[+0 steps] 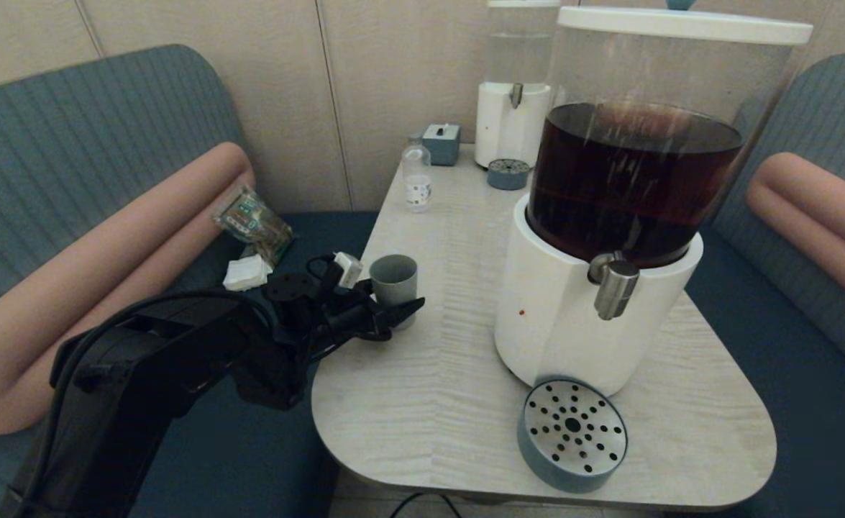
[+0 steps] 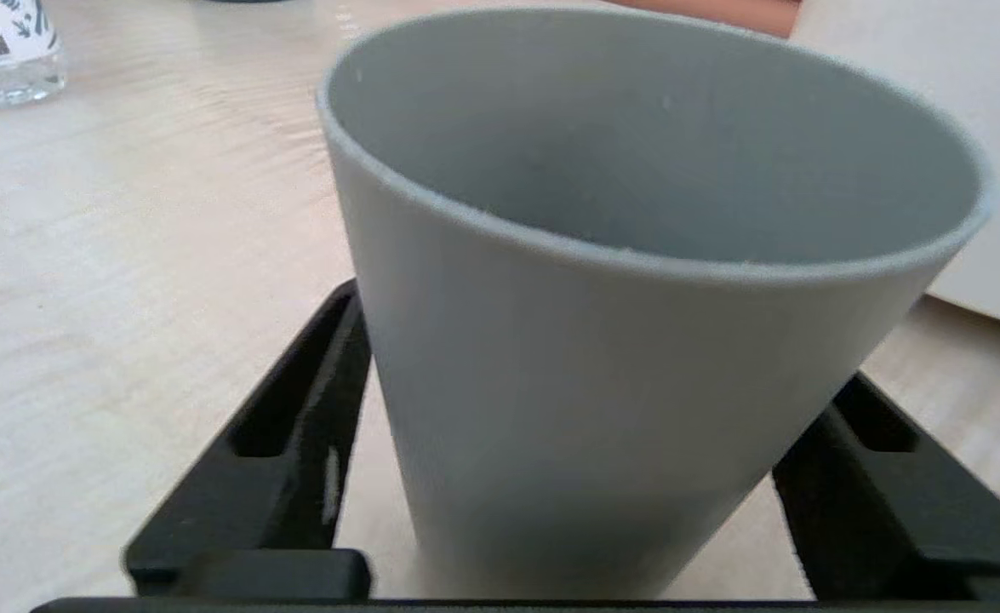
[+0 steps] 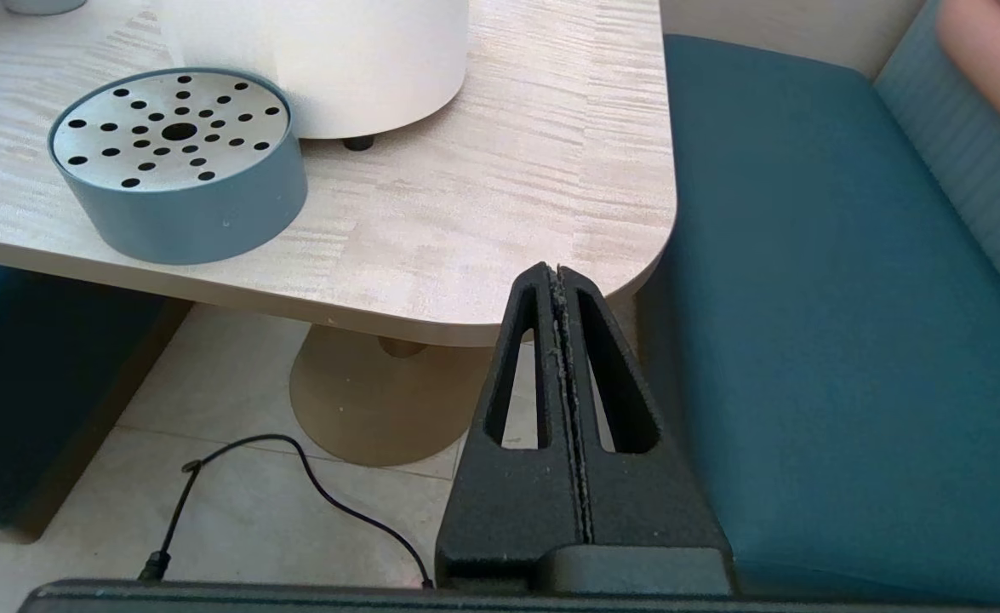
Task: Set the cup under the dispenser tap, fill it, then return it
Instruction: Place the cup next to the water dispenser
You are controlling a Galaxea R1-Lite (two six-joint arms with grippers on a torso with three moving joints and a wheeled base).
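Grey-blue cup (image 1: 394, 280), one, between left end effector (image 1: 392, 311) fingers (image 2: 295, 426), two dispensers (image 1: 604, 216)

The small tapered tumbler (image 1: 394, 279) is plain matte grey-blue, standing on a pale worktop (image 1: 436, 374) streaked with fine wood grain. The big clear-tank dispenser (image 1: 609, 216) has a white base and dark brown liquid. Its round blue-grey drip tray (image 1: 572, 435) has a silver top dotted with black holes.

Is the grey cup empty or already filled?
Empty: the left wrist view looks into the cup and its inner wall is bare and dry, with no liquid visible.
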